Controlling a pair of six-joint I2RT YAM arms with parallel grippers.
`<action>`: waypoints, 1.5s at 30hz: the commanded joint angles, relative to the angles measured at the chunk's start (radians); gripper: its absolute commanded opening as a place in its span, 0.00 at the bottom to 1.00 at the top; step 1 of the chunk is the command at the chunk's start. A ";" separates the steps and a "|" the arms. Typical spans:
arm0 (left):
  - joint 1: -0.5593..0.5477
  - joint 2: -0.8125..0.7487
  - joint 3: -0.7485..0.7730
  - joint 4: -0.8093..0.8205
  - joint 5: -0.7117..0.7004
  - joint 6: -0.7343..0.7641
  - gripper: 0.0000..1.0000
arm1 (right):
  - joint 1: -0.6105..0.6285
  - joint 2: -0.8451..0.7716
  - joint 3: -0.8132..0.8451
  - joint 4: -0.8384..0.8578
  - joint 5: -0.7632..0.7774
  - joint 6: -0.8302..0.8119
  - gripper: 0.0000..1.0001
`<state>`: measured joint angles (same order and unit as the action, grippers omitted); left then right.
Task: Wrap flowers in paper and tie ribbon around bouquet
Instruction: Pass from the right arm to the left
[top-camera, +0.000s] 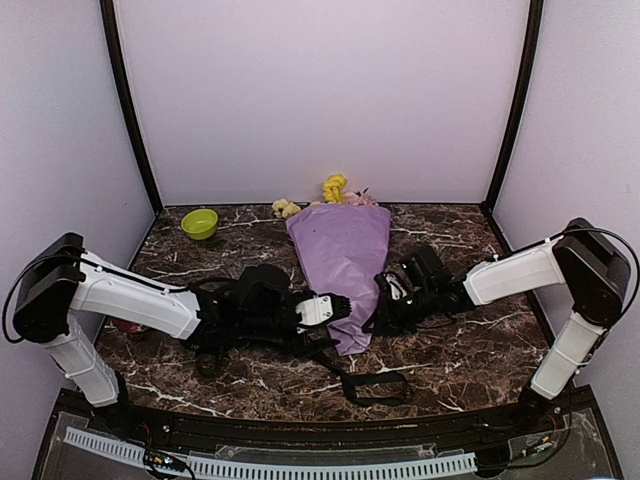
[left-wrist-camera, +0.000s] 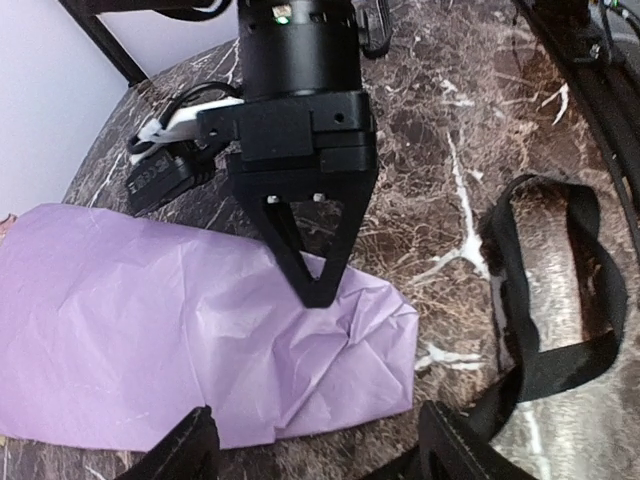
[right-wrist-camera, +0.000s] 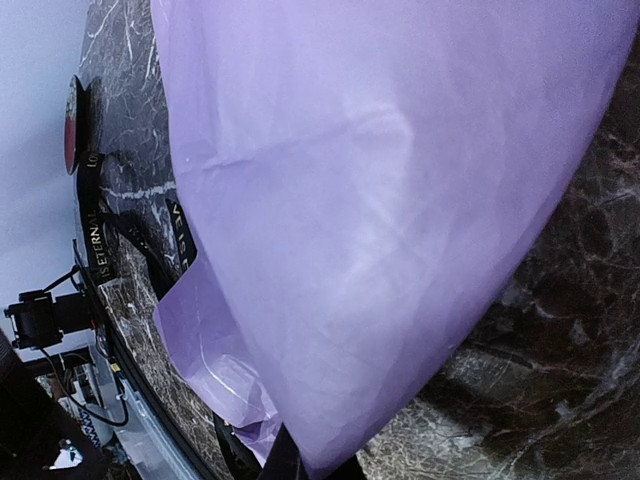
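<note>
The bouquet (top-camera: 340, 255) lies mid-table, a lilac paper cone with its narrow end toward me. Yellow, cream and pink flowers (top-camera: 334, 190) stick out at its far end. In the left wrist view the paper (left-wrist-camera: 200, 330) lies flat and creased. My left gripper (left-wrist-camera: 320, 455) is open, its fingers astride the cone's narrow end. My right gripper (left-wrist-camera: 318, 285) is shut, its tips pinching the paper where the creases gather. The paper (right-wrist-camera: 380, 200) fills the right wrist view, running down between the right fingertips (right-wrist-camera: 290, 462). The black ribbon (top-camera: 375, 385) lies looped near the front edge.
A green bowl (top-camera: 199, 223) stands at the back left. Something red (top-camera: 125, 325) shows under my left arm. The ribbon (left-wrist-camera: 545, 330) curls on the marble right of the cone's tip, and its lettered band (right-wrist-camera: 95, 230) runs beside the paper. Black posts frame the back corners.
</note>
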<state>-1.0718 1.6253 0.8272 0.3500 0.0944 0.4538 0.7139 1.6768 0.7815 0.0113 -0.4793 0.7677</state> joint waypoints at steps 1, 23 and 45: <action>-0.036 0.131 0.082 0.042 -0.050 0.198 0.72 | -0.005 -0.017 0.000 0.059 -0.004 0.012 0.00; -0.067 0.340 0.175 0.033 -0.265 0.169 0.36 | -0.005 -0.036 -0.017 0.083 -0.005 0.038 0.00; -0.066 0.311 0.150 0.013 -0.226 0.131 0.00 | -0.004 -0.233 -0.084 -0.228 0.160 -0.077 0.33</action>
<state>-1.1427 1.9621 0.9920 0.3843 -0.1680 0.6140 0.7132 1.5036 0.7273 -0.1051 -0.3836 0.7238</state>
